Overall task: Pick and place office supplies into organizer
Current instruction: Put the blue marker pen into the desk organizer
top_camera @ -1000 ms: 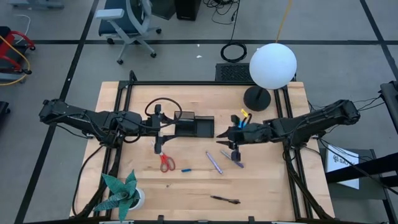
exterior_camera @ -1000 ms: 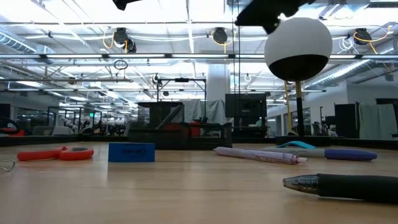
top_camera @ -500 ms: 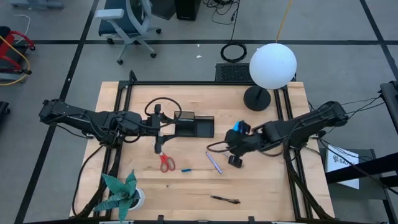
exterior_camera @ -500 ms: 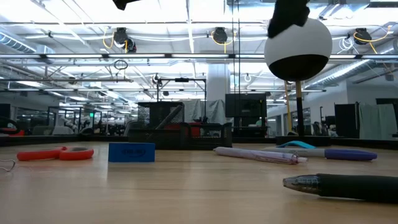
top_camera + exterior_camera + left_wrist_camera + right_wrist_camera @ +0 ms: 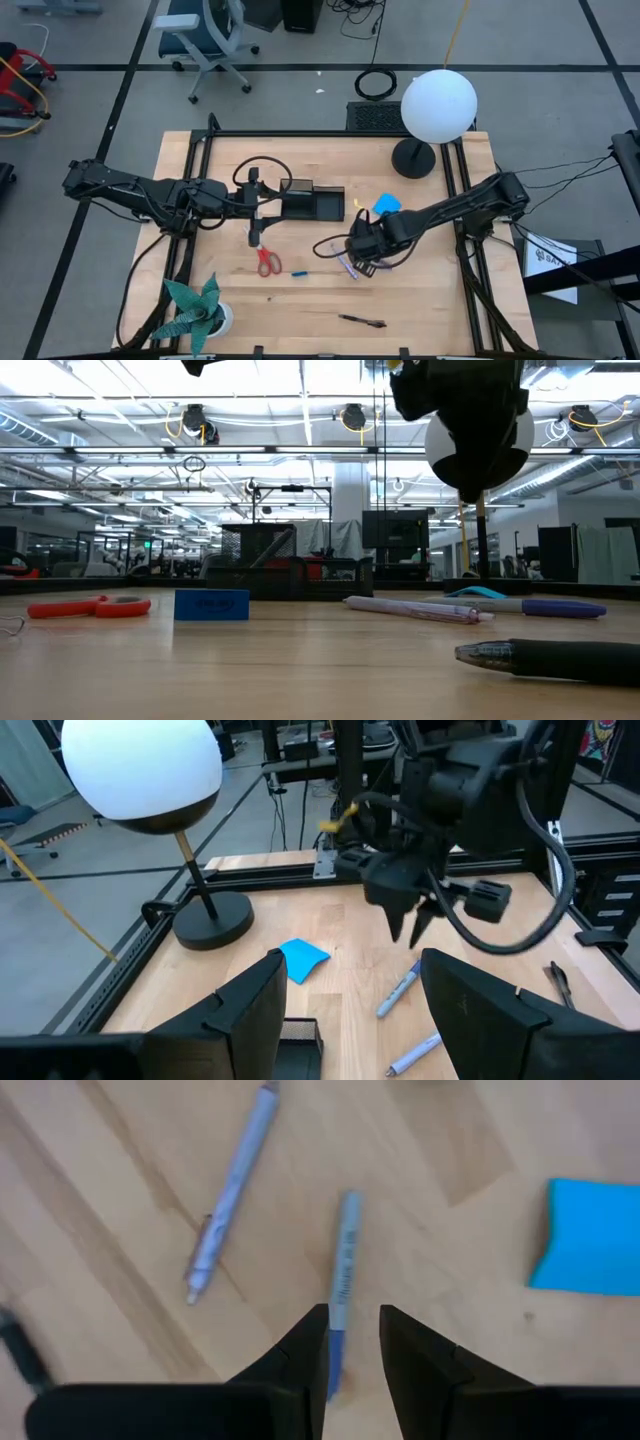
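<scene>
My right gripper [image 5: 360,255] points down over the middle of the table, open by a narrow gap and touching nothing. A blue pen [image 5: 343,1280] lies on the wood straight below that gap. A purple pen [image 5: 230,1190] lies beside the blue one, and the blue notepad [image 5: 387,204] lies flat farther back. Red-handled scissors [image 5: 268,262], a tiny blue piece [image 5: 299,272] and a dark pen [image 5: 362,321] also lie on the table. My left gripper [image 5: 350,965] waits half open at the left end of the black organizer [image 5: 312,205].
A lamp with a white globe [image 5: 438,105] stands on its round black base [image 5: 412,158] at the far right. The teal paper plant [image 5: 195,310] sits at the near left corner. Bare wood lies between the pens and the near edge.
My right gripper has swung from nearly level to pointing down, rolling as it went. It has sunk and moved toward the table's near edge, and now hangs over the pens. The notepad, earlier under the arm, shows bare.
</scene>
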